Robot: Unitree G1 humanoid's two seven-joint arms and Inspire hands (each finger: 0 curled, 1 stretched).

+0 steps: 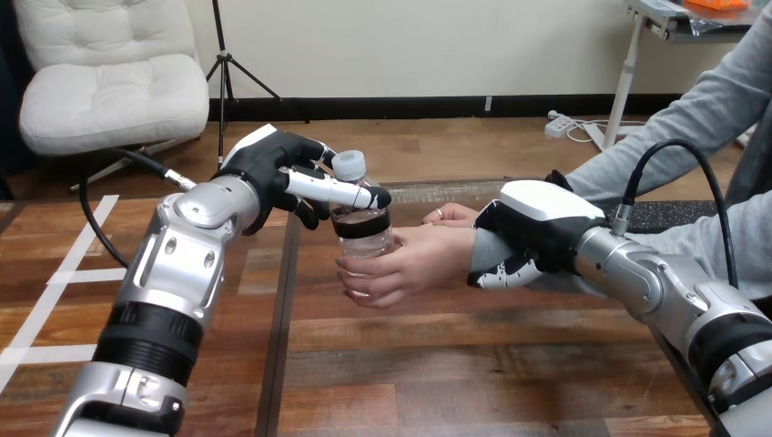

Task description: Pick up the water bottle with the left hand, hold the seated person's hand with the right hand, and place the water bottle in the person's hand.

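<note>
Gripping the clear cylindrical water bottle [368, 244]: left hand [271, 166] and person's hand [421, 260].

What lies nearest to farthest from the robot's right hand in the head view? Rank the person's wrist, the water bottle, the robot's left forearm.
1. Person's wrist, inside the right hand's curled fingers.
2. Water bottle, centre, in the person's hand.
3. Left forearm, far left.

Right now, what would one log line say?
left hand: shut on water bottle | right hand: shut on person's wrist | person's hand: gripping water bottle
</note>
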